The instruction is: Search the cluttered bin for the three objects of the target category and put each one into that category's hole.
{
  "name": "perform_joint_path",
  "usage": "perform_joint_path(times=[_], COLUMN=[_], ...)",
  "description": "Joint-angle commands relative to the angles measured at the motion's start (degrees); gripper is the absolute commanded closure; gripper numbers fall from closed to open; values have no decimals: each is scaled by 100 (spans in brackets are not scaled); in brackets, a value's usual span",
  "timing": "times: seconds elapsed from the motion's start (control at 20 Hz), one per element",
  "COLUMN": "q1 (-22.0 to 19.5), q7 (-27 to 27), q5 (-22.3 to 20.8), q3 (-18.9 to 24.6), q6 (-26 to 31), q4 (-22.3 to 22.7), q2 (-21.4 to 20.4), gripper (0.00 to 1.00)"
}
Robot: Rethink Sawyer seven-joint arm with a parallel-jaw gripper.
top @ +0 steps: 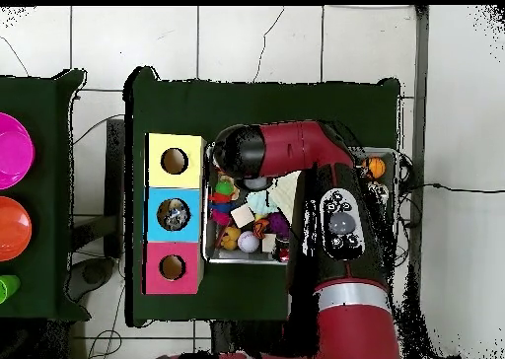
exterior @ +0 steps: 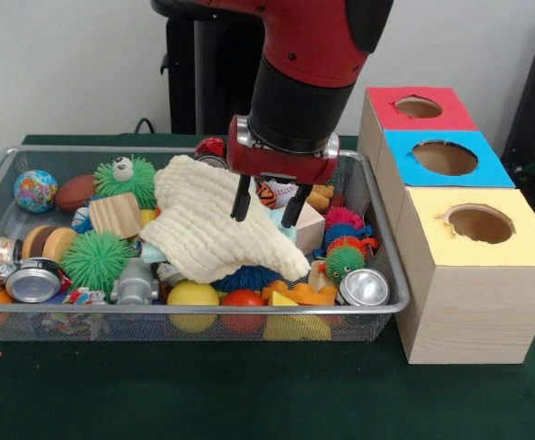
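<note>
Three-holed wooden sorting box (exterior: 469,238) at the right of the dark green table (exterior: 249,394), topped red at the far end, blue in the middle, yellow nearest. Just left of it, a wire-mesh metal bin (exterior: 377,229) crammed with clutter. Over the bin's middle, the red and black robot arm (exterior: 309,55), coming down from above. Largest loose piece: a cream knitted cloth (exterior: 203,225), draped across the heap and hiding whatever sits beneath. Gripper (exterior: 267,203) poised at the cloth's far right edge, jaws fully open, holding nothing; tips close to the cloth, contact unclear. Smaller still: green spiky rubber ball (exterior: 96,259), silver metal can (exterior: 365,287). Likely still the search step; target category not evident. Next move probably pinching the cloth and shifting it aside.
</note>
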Motion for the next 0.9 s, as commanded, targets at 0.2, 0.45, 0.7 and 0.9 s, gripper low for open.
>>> perform_joint_path(times=[0.2, 0.45, 0.7, 0.9], q1=[-166, -288, -290, -308], q7=[-907, -920, -894, -859], q5=[-553, -581, -698, -767], q3=[50, 121, 61, 38], q6=[728, 639, 588, 383], q4=[27, 135, 203, 268], q2=[313, 380, 501, 540], gripper=[0, 0, 0, 0])
